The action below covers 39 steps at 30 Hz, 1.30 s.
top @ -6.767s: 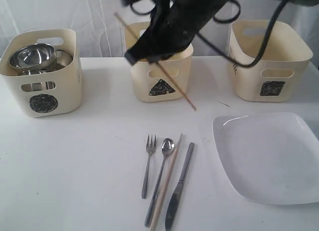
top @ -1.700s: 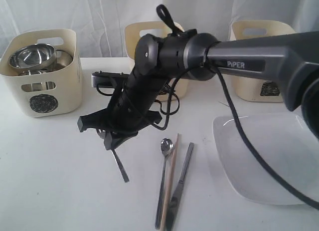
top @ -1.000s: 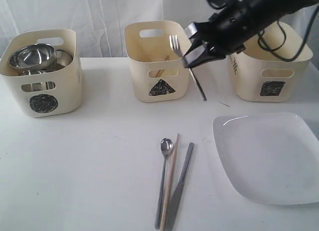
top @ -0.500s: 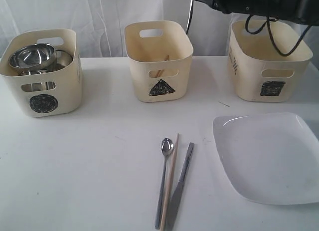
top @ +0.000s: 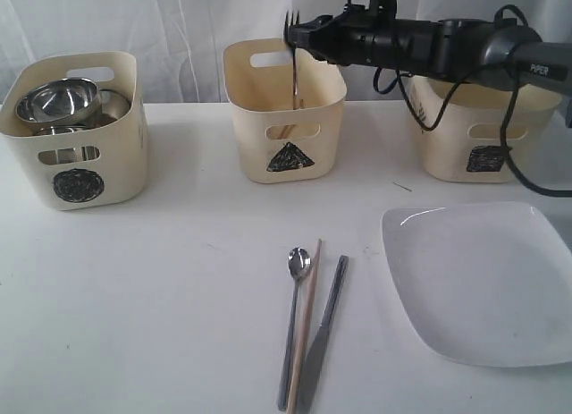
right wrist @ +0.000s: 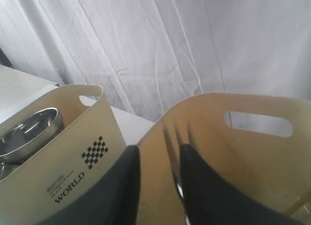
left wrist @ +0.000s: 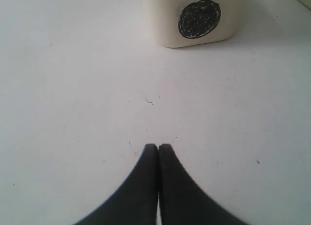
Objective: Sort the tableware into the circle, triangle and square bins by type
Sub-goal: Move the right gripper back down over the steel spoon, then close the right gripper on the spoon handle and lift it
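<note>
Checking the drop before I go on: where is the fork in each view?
Exterior view: fork hangs upright over the triangle bin, upper middle.
Left wrist view: not in it.
Right wrist view: between the right gripper fingers, against that bin's inner wall.
Shared landmark: the circle bin, in all three.

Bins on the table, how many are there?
3: the circle bin on the left, the triangle bin in the middle, the square bin on the right. None seem hidden.

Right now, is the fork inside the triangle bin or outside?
Partly inside: fork hangs upright, handle end below the triangle bin rim, tines above.
</note>
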{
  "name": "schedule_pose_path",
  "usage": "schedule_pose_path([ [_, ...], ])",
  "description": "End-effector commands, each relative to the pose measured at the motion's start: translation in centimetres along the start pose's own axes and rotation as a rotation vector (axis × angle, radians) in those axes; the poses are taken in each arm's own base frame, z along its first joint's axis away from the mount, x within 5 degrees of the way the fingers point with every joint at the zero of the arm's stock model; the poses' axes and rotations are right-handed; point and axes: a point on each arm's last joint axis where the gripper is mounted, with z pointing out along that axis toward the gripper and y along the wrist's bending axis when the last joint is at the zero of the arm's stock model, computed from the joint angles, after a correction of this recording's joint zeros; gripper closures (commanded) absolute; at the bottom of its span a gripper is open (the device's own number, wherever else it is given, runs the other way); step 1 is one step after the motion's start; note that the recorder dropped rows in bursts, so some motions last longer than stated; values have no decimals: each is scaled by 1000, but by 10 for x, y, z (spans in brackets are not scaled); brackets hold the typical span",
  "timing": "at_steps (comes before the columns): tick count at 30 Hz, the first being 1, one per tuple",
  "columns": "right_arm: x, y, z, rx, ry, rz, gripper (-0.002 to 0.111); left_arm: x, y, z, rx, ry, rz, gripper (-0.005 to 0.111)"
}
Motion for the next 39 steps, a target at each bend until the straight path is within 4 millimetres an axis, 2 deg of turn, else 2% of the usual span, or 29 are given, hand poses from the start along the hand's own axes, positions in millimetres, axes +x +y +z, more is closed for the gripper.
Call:
schedule_pose_path([
  [1, -11, 1, -3, 5, -29, 22, 68, 0, 0, 0, 1, -2, -1, 106],
  [5, -25, -2, -23, 19, 51, 156, 71, 0, 0, 0, 1, -2, -1, 106],
  [8, -28, 3, -45, 79, 298, 165, 93, 0, 0, 0, 1, -2, -1, 106],
  [9, -28, 9, -54, 100, 400, 185, 107, 0, 0, 0, 1, -2, -1, 106],
  [12, -20, 23, -70, 169, 651, 182, 108, 0, 0, 0, 1, -2, -1, 106],
  [14, -14, 35, -77, 198, 756, 220, 108, 0, 0, 0, 1, -2, -1, 106],
  [17, 9, 62, -85, 232, 909, 304, 108, 0, 0, 0, 1, -2, -1, 106],
  [21, 45, 126, -89, 200, 1015, 338, 108, 0, 0, 0, 1, -2, -1, 106],
  [24, 80, 174, -87, 213, 1015, 258, 108, 0, 0, 0, 1, -2, -1, 106],
  [26, 98, 192, -85, 249, 1001, 176, 108, 0, 0, 0, 1, -2, -1, 106],
  [30, 115, 203, -83, 321, 985, 125, 108, 0, 0, 0, 1, -2, -1, 106],
  [35, 123, 199, -75, 397, 920, 258, 108, 0, 0, 0, 1, -2, -1, 106],
  [39, 136, 196, -72, 407, 964, 285, 99, 0, 0, 0, 1, -2, -1, 106],
])
